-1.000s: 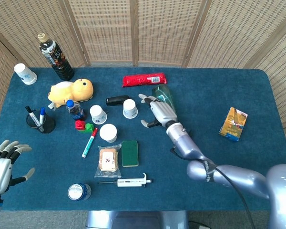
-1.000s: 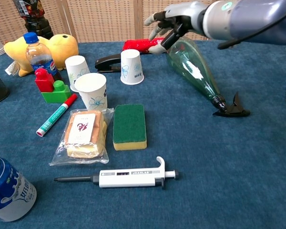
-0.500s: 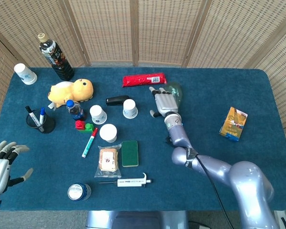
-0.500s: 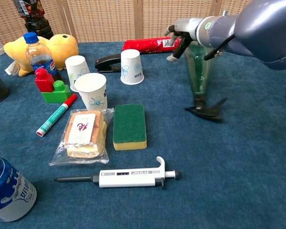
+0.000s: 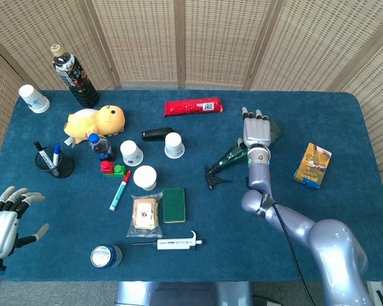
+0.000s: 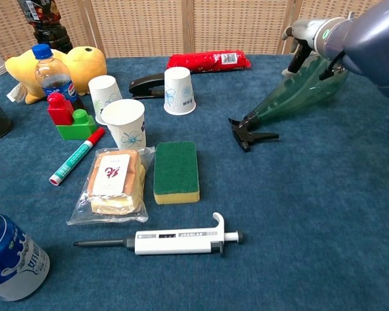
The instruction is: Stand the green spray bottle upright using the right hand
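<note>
The green spray bottle (image 5: pixel 235 153) lies on the blue table, its black trigger head (image 6: pixel 249 131) down on the cloth and pointing toward the sponge. Its fat end (image 6: pixel 309 83) lies on the table at the right. My right hand (image 5: pixel 256 132) lies over that fat end and holds it, fingers pointing to the far edge; in the chest view the hand (image 6: pixel 303 34) shows at the top right with a finger (image 6: pixel 292 59) down the bottle's side. Off the table's near left corner my left hand (image 5: pixel 2 220) hangs with fingers spread, holding nothing.
An orange carton (image 5: pixel 313 164) stands right of the hand. A red packet (image 5: pixel 193 106) lies behind the bottle. Left of it are a paper cup (image 6: pixel 179 90), a stapler (image 6: pixel 144 84), a green sponge (image 6: pixel 176 171) and a pipette (image 6: pixel 175 242).
My right hand has carried the bottle's fat end rightward across the table. The bottle has swung round, so its trigger head now points left instead of toward me.
</note>
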